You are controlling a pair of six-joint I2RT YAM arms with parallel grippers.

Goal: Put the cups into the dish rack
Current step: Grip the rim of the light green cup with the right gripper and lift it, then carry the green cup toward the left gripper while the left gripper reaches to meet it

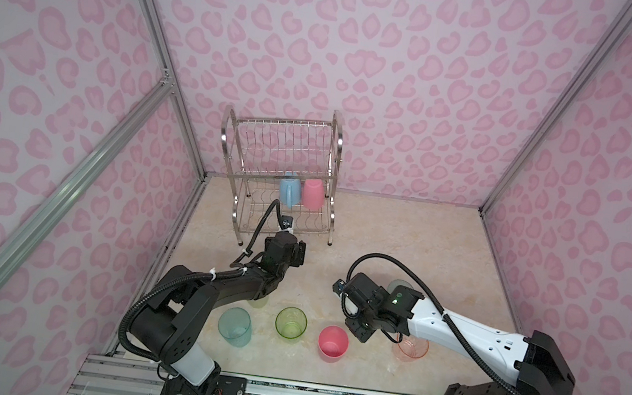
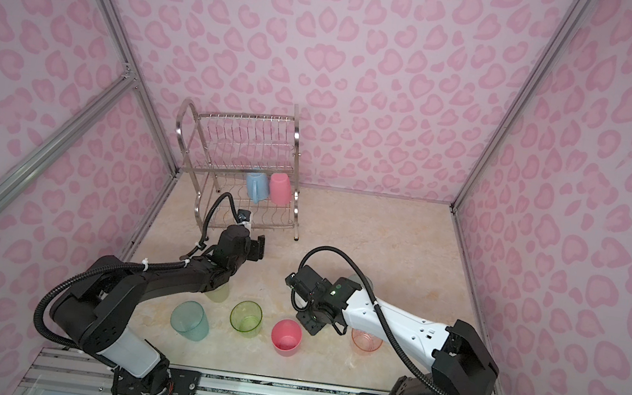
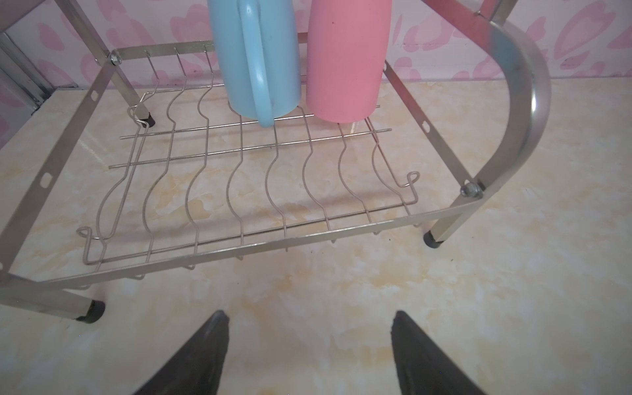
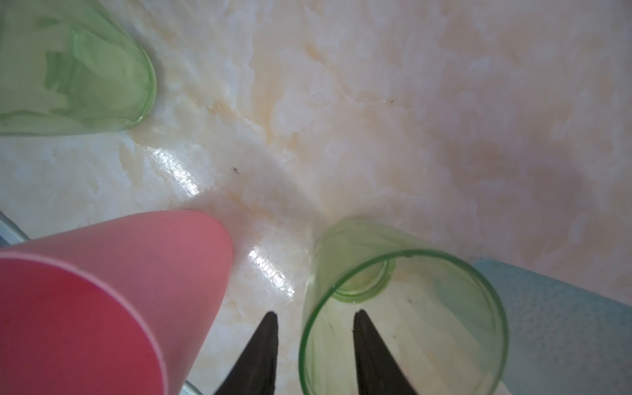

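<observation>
So the right gripper [image 4: 315, 313] is parked right over a green cup [image 4: 420, 307], one finger poking down inside the mouth and the other outside the wall, so the rim sits between them. There's a gap on both sides of the wall, so the fingers are apart, not pinching. That cup is see-through lime green and upright on the marble-look table [image 4: 376, 102], with a thin bright rim and a little round base showing through. Both top views hide it under the gripper. Just off the outside finger is an opaque pink cup [image 4: 102, 290], matte, deeper pink inside. Farther ahead on that side is a second green cup [image 4: 68, 68]. On the inside finger's side there's a blurry bluish cup [image 4: 564, 325]. The left gripper [image 3: 309, 313] is spread wide with nothing in it, just short of the dish rack [image 3: 528, 102], which is shiny chrome with a wavy wire shelf. At the far edge of that lower shelf, straight ahead of the fingers, a light-blue mug [image 3: 256, 51], handle facing the hand, and a racked pink cup [image 3: 345, 61] stand side by side.
</observation>
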